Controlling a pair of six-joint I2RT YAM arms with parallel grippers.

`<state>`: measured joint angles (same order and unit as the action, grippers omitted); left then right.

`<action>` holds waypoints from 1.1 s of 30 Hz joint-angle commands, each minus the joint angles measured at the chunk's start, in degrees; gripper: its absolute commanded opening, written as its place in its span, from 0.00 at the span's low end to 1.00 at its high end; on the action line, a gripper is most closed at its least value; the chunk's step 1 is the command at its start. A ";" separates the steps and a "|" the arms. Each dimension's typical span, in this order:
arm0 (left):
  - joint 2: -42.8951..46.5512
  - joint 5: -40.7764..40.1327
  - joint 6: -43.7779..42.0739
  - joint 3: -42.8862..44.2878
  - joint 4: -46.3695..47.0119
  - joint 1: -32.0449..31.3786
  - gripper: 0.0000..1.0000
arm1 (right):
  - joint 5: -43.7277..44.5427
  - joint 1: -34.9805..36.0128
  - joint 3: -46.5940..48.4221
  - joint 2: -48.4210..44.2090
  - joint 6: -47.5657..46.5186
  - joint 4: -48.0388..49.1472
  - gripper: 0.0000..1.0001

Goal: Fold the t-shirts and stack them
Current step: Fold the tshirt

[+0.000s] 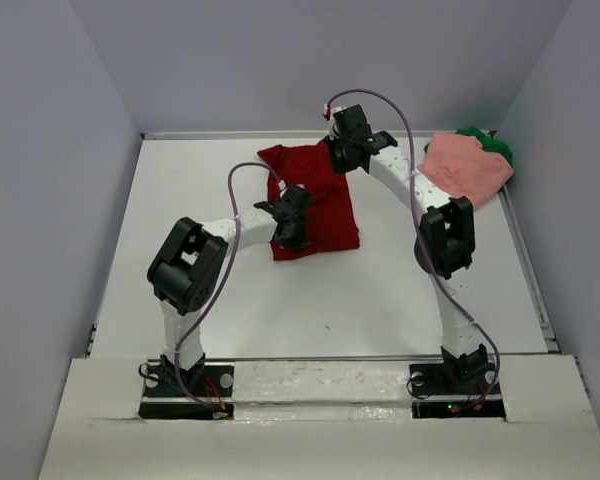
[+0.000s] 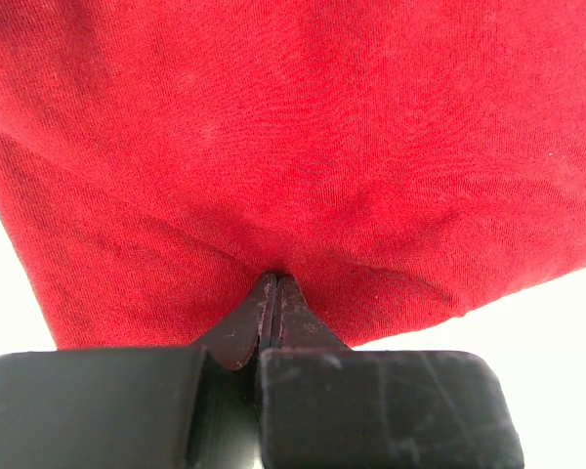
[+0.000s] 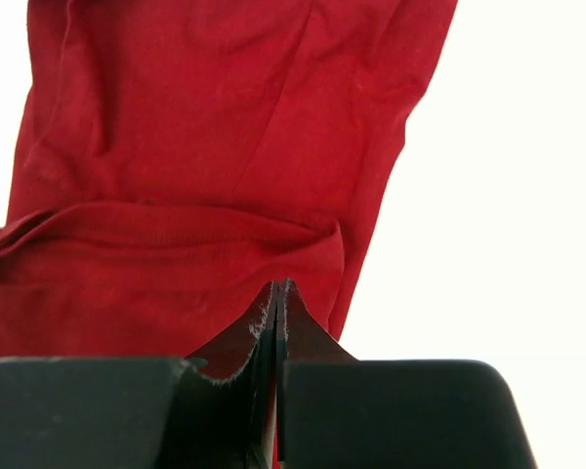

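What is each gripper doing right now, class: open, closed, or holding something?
The left gripper is closed, pinching the dark red t-shirt.
The right gripper is closed, empty, above the same dark red t-shirt.

White table (image 1: 230, 330): red shirt (image 1: 325, 205), pink shirt (image 1: 465, 168), green shirt (image 1: 498, 148)

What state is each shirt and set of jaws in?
Red shirt: spread out mid-table, gripped at one edge.
Pink shirt: crumpled, unfolded, far right corner.
Green shirt: bunched, mostly hidden by the pink one.
Left jaws: shut on red shirt.
Right jaws: shut, empty, above red shirt.
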<state>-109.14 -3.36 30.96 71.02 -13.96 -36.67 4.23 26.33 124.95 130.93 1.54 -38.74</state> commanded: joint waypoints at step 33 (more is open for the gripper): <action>-1.95 1.07 -0.55 2.54 -3.36 -0.69 0.00 | -3.09 4.96 6.97 11.62 -2.60 1.83 0.00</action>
<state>-109.82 -3.25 30.92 72.82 -16.78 -37.01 1.15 29.17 125.43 141.95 1.17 -35.64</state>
